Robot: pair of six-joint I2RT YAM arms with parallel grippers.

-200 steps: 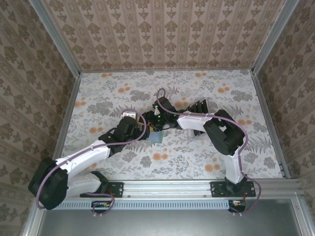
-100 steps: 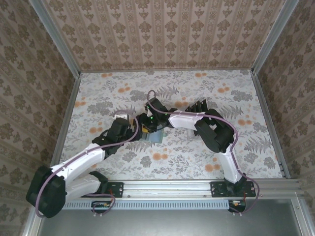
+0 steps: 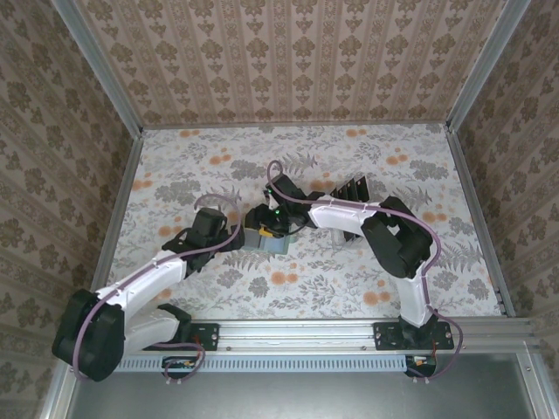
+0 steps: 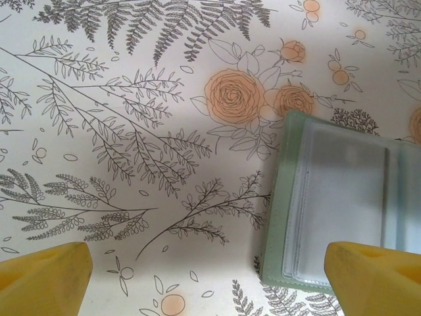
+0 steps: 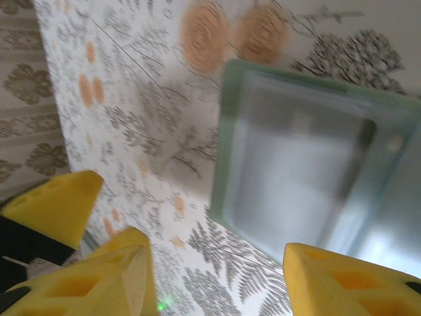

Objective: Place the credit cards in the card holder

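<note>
Card holder (image 3: pixel 272 245) sits mid-counter (image 3: pixel 175 175) in the top view: a small, flat, sage-green patch, mostly under the right hand (image 3: pixel 261 230), which hangs directly over it. Left hand (image 3: pixel 234 240) is just beside its left edge, so right is the nearer one. Long axis can't be read here, too much is covered. Credit cards (image 3: pixel 351 189) stand as a row of thin dark slats to the right, well apart from both hands.

Left wrist view: card holder (image 4: pixel 329 204) lies lower right, opened flat and running off the right edge, so its long axis looks left-right in frame. Soft green border w/ a seam, and a clear glossy sleeve w/ no card visible. Left hand (image 4: pixel 210 280) is spread wide, nothing btwn the yellow fingertips (image 4: pixel 43 280). The right-side tip overlaps the holder's lower corner.

Right wrist view: card holder (image 5: pixel 309 158) takes the upper right, blurred. Right hand (image 5: pixel 230 283) has its fingers partway apart, no card btwn them. I'd judge you need to fetch a card first.
</note>
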